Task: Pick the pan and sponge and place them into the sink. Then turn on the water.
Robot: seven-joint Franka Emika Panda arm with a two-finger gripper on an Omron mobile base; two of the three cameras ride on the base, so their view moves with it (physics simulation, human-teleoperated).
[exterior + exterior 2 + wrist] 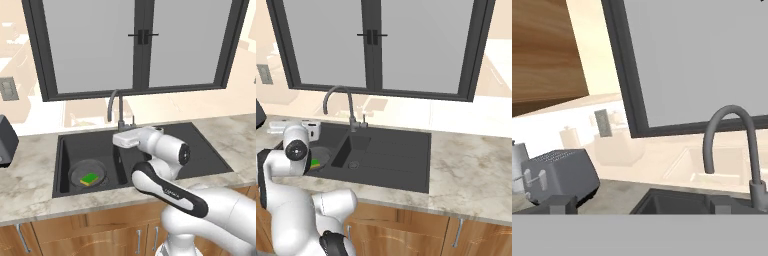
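Observation:
The black sink [200, 150] holds the dark grey pan [80, 172] on the floor of its large left basin. The green sponge [90, 178] lies inside the pan. From the right base view, the pan [321, 154] and sponge [315, 163] peek out beside my arm. My gripper [117, 141] hovers toward the sink's left part, well back from the grey gooseneck faucet [114, 104], and holds nothing. Its fingertips [559, 203] stand wide apart in the hand view, where the faucet [732, 130] rises at the right. The water is out of view; the spout looks dry.
A grey toaster [559, 175] stands on the marble counter [30, 170] left of the sink. The dark-framed window [135, 45] rises close behind the faucet. The ribbed drainboard [401, 160] and more counter [471, 165] lie to the right.

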